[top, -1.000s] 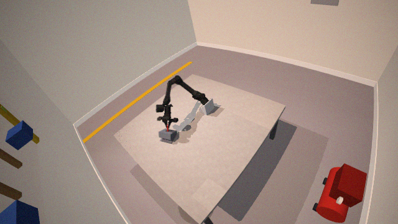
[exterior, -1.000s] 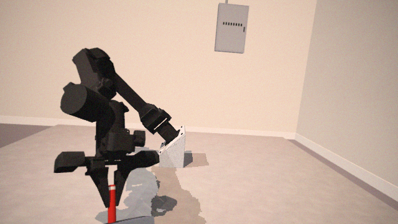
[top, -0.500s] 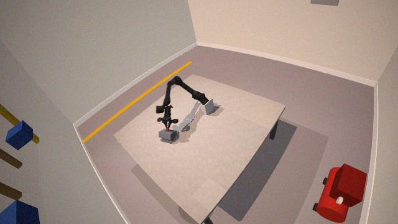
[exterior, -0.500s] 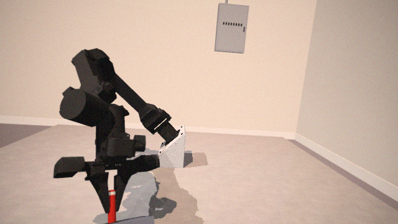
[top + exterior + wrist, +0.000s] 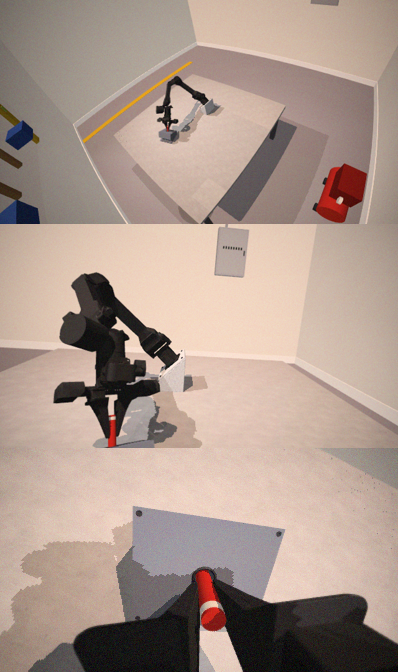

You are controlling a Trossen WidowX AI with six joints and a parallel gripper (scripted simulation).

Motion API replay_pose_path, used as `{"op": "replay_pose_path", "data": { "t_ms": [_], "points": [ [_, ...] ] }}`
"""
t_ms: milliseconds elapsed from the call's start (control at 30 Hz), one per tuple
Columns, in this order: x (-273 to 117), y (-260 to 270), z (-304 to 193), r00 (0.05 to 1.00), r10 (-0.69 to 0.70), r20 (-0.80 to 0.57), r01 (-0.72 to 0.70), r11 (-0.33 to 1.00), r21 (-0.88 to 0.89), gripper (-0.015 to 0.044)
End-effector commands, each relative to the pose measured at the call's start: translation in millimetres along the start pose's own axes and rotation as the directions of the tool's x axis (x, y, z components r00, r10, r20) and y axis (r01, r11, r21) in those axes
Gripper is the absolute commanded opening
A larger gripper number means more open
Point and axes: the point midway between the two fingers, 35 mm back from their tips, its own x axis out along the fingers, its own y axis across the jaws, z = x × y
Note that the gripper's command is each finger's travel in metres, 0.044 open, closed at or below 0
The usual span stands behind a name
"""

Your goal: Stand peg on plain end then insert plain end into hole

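The red peg [image 5: 168, 127] [image 5: 112, 432] [image 5: 207, 590] stands with its white band near the upper end, above the fingers. Its plain end is inside the dark-rimmed hole [image 5: 194, 576] in the grey panel [image 5: 166, 134] [image 5: 141, 444] [image 5: 175, 543]; how deep it sits is hidden. My gripper [image 5: 167, 129] [image 5: 112, 436] [image 5: 205, 586] points down and is shut on the peg, its fingertips on either side just above the panel face. The peg looks in line with the hole in the wrist view.
The arm rises from a pale wedge-shaped mount [image 5: 208, 107] [image 5: 174, 379] behind the panel on the table [image 5: 217, 140]. Small dark screws [image 5: 139, 513] mark the panel's corners. A red machine [image 5: 333, 199] stands on the floor beyond the table.
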Motion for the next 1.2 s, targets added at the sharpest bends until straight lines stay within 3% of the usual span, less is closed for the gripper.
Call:
{"op": "replay_pose_path", "data": {
  "t_ms": [0,433,1167],
  "points": [
    [-0.1,0.0,0.0,1.000,0.000,0.000,0.000,1.000,0.000,0.0105],
    [-4.6,-0.2,0.5,1.000,0.001,0.000,-0.001,1.000,0.000,0.0440],
    [-46.9,-0.3,4.0,1.000,0.007,0.003,-0.007,1.000,-0.005,0.0440]
  ]
}}
